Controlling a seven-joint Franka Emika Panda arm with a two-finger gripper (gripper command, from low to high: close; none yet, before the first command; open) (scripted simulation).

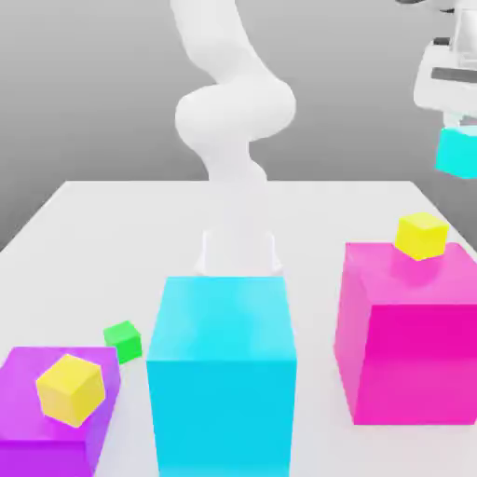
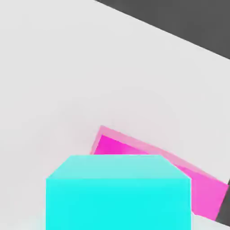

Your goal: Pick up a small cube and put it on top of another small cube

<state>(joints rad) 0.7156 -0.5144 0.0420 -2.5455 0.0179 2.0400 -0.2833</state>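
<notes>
Pale, smooth table (image 1: 102,233), 1; white jointed robot arm (image 1: 233,116), 1, its gripper (image 1: 454,121) up at the exterior view's right, jaws pinching the small plain cyan cube (image 1: 458,154). Cube is in the air, clear of everything below. Step in hand, as I judge it: pick done, carry under way, placing to come. Next move: bring the cube over another small cube, line up the faces, lower gently, release only once it sits flat. Likeliest target is the yellow cube on the magenta block, though the task names no colour. Count of big blocks, 3: tall smooth cyan block (image 1: 224,410), 1; boxy magenta block (image 1: 415,363), 1; low purple block (image 1: 33,382), 1. Count of small cubes, 4: yellow, 2, a plain yellow cube (image 1: 71,391) on the purple block and a plain yellow cube (image 1: 421,237) on the magenta; cyan, 1, in the grip; small green cube (image 1: 122,342), 1, near the purple block.
</notes>
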